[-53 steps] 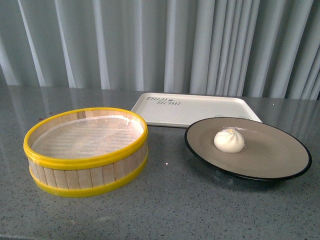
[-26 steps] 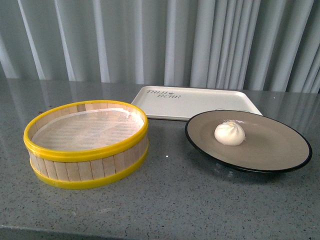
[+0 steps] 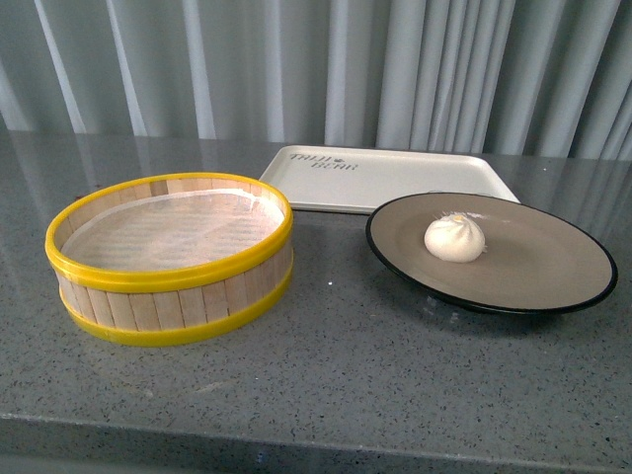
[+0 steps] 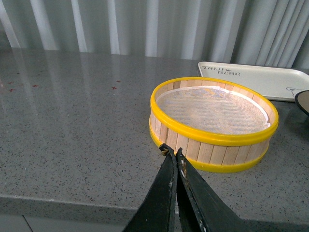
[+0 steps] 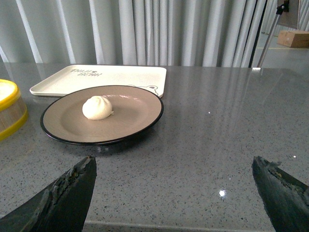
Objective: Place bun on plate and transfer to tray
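The white pleated bun (image 3: 455, 238) (image 5: 97, 108) rests on the grey-brown, black-rimmed plate (image 3: 553, 272) (image 5: 135, 113) at the right of the grey table. Behind the plate lies the cream tray (image 3: 395, 178) (image 5: 116, 76) (image 4: 260, 79) with dark lettering. Neither arm shows in the front view. In the left wrist view my left gripper (image 4: 172, 151) is shut and empty, its tips just in front of the yellow-rimmed steamer basket. In the right wrist view my right gripper (image 5: 174, 164) stands wide open and empty, over bare table in front of the plate.
A round wooden steamer basket (image 3: 170, 259) (image 4: 212, 123) with yellow rims and a white liner stands at the left, with nothing in it. Pale curtains hang behind the table. The table's front edge (image 3: 316, 434) runs close below the basket and plate.
The front camera's view has shifted: basket, plate and tray all sit higher in the picture than a second ago, and more of the table's front edge shows. The bun stays on the plate.
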